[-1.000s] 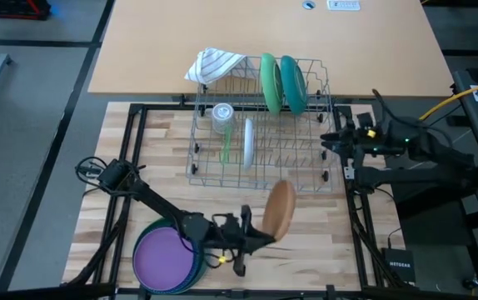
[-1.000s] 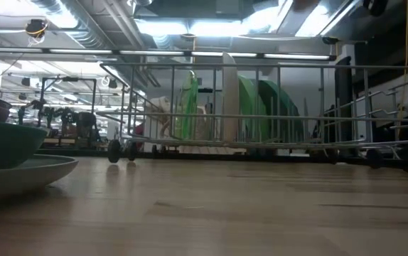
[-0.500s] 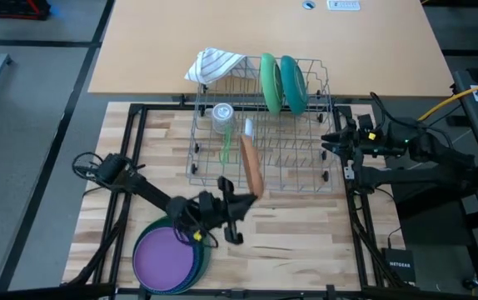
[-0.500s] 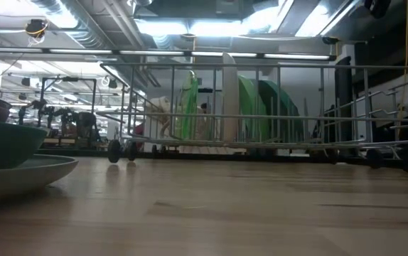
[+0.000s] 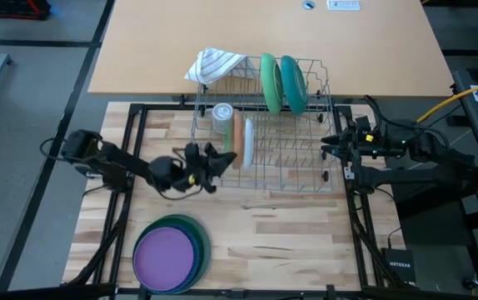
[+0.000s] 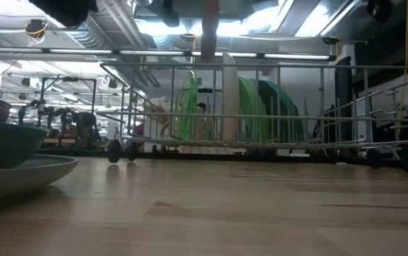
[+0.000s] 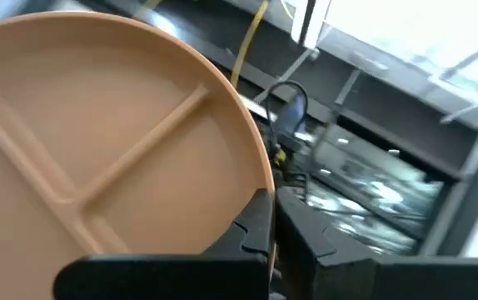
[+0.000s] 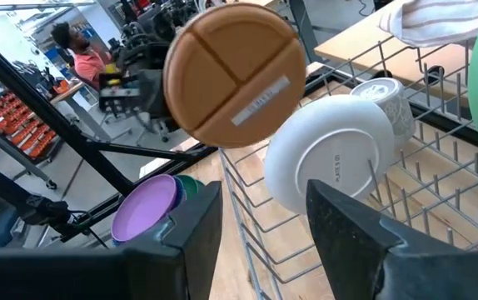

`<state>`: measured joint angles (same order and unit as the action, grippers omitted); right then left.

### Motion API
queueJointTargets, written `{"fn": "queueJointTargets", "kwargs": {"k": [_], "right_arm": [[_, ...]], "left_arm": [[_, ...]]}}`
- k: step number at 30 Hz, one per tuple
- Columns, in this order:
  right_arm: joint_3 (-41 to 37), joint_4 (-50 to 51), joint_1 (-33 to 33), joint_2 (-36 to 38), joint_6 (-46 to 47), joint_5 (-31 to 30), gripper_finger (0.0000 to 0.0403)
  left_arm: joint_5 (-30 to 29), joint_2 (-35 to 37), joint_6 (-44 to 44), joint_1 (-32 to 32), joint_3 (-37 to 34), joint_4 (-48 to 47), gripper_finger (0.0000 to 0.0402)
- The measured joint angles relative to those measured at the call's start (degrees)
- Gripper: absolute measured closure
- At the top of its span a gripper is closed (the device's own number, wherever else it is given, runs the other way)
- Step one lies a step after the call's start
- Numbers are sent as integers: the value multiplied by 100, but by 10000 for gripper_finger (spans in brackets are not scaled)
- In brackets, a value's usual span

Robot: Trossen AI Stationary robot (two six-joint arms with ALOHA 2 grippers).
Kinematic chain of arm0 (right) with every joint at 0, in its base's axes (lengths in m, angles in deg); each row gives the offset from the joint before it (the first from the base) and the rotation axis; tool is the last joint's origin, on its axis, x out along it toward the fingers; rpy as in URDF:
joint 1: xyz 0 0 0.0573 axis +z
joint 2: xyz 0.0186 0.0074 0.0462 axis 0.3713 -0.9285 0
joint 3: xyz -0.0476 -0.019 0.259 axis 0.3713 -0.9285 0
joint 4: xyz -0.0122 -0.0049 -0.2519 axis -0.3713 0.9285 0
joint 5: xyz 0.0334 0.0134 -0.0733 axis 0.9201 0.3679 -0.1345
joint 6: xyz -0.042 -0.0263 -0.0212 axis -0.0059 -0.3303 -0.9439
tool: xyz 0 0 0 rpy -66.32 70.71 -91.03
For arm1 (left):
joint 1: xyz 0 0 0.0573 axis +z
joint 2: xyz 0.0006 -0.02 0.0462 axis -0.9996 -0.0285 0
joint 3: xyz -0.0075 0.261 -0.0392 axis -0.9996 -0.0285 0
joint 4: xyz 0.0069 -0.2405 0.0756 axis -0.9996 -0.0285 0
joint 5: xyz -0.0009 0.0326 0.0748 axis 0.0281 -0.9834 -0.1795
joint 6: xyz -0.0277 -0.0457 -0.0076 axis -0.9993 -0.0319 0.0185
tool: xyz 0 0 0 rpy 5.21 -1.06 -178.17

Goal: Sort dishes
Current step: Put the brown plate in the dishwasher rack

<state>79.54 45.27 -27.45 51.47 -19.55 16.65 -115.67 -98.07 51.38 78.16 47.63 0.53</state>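
Note:
A tan divided plate (image 5: 236, 142) stands on edge above the left part of the wire rack (image 5: 306, 171), with my left gripper (image 5: 216, 158) shut on it. It also shows in the right wrist view as the tan plate (image 8: 231, 75). In the rack a white plate (image 5: 248, 142), a green plate (image 5: 270, 82) and a teal plate (image 5: 291, 83) stand on edge between the wires. A purple plate (image 5: 166, 257) tops a stack of green and teal dishes near the table's front left. My right gripper (image 5: 326, 150) waits open at the rack's right end. My left gripper pinches the tan plate's rim (image 7: 254, 204) between its two fingers, one on each face. The fingers come from the table's left, slanting a little upward. The plate is upright on edge, lifted clear above the rack.
A clear glass (image 5: 222, 115) sits in the rack's left part, and a striped white cloth (image 5: 214, 64) hangs over its far left corner. Bare wood lies between the rack and the stack. A person (image 8: 77, 50) is in the room beyond the table.
My left gripper has carried the tan plate from near the table's front edge toward the far edge and left, to above the rack's left part. The plate has turned from lying tilted with its face showing to standing on edge beside the white plate.

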Motion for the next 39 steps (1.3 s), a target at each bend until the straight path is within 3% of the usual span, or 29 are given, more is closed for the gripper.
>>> {"fn": "queueJointTargets", "kwargs": {"k": [4,10,22,39], "right_arm": [[0,0,0,-3,0,0,224],[0,95,0,-31,0,0,224],[0,378,0,-31,0,0,224],[0,470,0,-31,2,0,224]], "left_arm": [[718,32,-924,499,-206,-30,401],[898,28,-1337,974,-250,-460,401],[865,28,-2165,1110,-246,-1162,401],[745,28,-2088,1106,-244,-1458,401]]}}
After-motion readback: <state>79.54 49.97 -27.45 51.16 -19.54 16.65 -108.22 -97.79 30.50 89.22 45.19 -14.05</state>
